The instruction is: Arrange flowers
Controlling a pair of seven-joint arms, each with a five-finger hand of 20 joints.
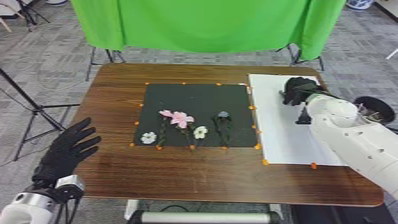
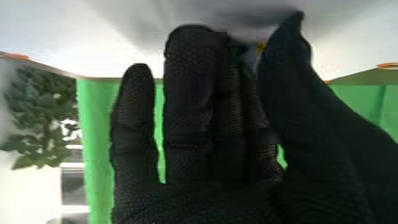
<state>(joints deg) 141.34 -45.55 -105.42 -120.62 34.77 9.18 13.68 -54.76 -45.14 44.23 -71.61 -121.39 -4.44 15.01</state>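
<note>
Several flowers lie flat on the dark mat (image 1: 182, 95), stems towards its near edge. A large pink flower (image 1: 180, 119) has a smaller pink flower (image 1: 166, 113) just beside it. One white flower (image 1: 148, 137) lies near the left corner, a cream flower (image 1: 201, 132) further right, then a grey-blue flower (image 1: 223, 114) above dark greenery.

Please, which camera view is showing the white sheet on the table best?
The head view: it shows most of the white sheet from above, although the right hand and arm cover some. The right wrist view shows just a part of it, close up, behind the black glove.
</note>
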